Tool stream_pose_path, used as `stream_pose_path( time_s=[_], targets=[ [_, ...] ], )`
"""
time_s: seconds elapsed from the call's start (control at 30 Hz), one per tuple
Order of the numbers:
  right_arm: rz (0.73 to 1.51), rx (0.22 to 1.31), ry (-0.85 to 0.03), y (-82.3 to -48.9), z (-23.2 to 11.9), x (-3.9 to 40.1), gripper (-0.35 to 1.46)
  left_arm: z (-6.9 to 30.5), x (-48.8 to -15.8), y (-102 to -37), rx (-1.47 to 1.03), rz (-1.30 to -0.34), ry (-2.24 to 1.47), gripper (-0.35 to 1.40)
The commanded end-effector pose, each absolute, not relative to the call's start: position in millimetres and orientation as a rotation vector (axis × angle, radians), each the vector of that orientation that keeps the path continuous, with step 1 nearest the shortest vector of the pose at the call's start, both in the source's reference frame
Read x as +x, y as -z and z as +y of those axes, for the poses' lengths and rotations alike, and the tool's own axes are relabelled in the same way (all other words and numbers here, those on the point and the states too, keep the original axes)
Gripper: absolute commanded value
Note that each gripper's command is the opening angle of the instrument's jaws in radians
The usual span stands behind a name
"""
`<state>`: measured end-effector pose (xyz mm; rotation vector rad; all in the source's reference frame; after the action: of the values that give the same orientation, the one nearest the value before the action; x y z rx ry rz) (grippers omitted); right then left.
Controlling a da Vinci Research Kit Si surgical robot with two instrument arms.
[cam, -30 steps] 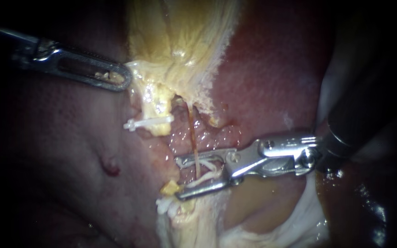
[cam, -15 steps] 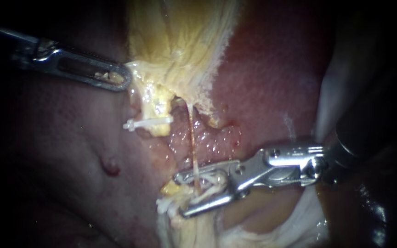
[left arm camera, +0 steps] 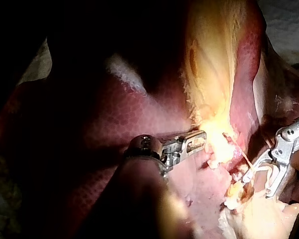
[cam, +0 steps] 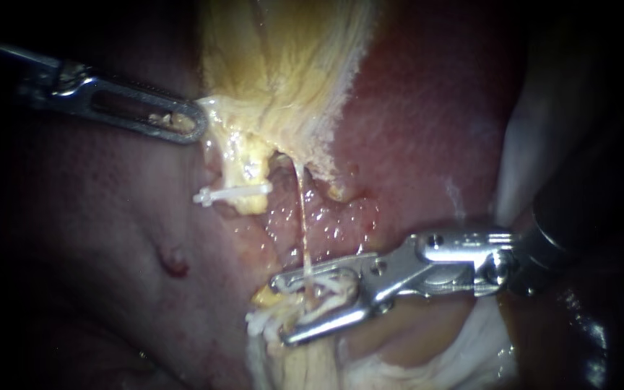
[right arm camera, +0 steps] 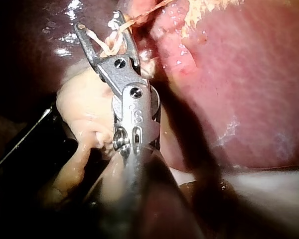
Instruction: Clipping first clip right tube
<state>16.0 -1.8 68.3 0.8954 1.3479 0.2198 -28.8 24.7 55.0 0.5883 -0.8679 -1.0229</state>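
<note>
L instrument (cam: 195, 124) far left, tip against gallbladder (cam: 283, 65) edge; can't tell if it has hold. Placed clip (cam: 231, 193) left of tube, apart from work. Right tube (cam: 302, 224): thin taut strand from gallbladder down into R instrument (cam: 282, 309). Its jaws part-spread, carrying loaded clip (cam: 330, 285), tube btwn clip legs. Risks, my read: tube so thin clip may close loose & slip; fat (cam: 269, 295) by jaw tips may get caught in; sideways drag while squeezing could snap strand; liver (cam: 413, 144) behind could get nicked

Left instrument (cam: 193, 125) dull silver with a long slot, dark shaft; right instrument (cam: 283, 309) shiny silver, two round pins behind the jaws, black shaft.
</note>
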Motion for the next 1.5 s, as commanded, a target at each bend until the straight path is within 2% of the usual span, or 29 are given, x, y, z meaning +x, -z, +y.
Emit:
stream_pose_path(
  time_s=[0.03, 0.87, 1.5],
  targets=[
    [1.351, 0.896, -0.221, -68.2, -1.7, 16.0, 0.39, 24.7, -28.8, -55.0, 0.589, -0.868, 1.023, -0.35],
    [1.369, 0.891, -0.249, -69.6, -1.5, 18.9, 0.41, 24.8, -29.1, -55.1, 0.588, -0.868, 1.024, -0.35],
    [1.372, 0.893, -0.250, -69.5, -1.5, 18.8, 0.38, 24.8, -29.1, -55.1, 0.588, -0.868, 1.024, -0.35]
  ],
)
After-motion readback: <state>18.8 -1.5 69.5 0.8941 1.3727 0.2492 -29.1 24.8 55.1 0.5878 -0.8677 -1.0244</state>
